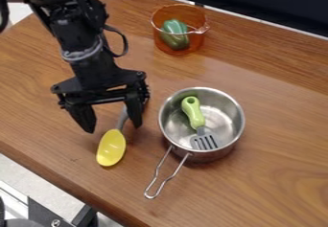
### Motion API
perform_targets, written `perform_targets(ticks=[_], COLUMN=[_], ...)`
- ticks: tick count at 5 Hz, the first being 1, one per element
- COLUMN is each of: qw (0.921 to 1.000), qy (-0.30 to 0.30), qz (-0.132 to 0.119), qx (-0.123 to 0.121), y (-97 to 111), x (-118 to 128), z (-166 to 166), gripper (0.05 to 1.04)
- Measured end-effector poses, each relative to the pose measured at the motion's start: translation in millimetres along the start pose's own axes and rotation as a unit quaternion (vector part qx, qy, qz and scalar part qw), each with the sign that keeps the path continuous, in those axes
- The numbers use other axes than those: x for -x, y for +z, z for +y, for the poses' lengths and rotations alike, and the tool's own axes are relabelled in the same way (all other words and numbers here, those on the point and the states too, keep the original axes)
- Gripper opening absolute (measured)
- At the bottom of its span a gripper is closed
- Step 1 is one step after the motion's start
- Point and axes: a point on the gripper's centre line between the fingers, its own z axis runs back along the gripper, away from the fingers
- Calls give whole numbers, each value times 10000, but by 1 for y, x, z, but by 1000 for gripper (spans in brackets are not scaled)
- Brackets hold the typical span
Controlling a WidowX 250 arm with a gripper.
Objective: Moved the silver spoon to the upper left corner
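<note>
"Beneath the open end effector (110, 119), what's that?"
"Yellow spoon (111, 147), grey handle running under it."
"And to its right?"
"Orange cup (196, 44) holding a green pepper (174, 35), then a steel pot (222, 107) with a green-handled spatula (193, 113)."

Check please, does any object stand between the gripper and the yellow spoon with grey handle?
Nothing visible stands in the way: the open gripper hangs over the handle of the yellow spoon. The metal pot holding the green-handled spatula is to the picture's right, not between them.
</note>
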Motion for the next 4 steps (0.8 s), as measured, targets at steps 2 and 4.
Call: perform_targets(ticks=[2, 4], qw=[9997, 9992], qy=[186, 273], qz=[-129, -139], qx=[-95, -246], y=[-7, -13], x=[-1, -2], z=[0, -1], gripper=[994, 950])
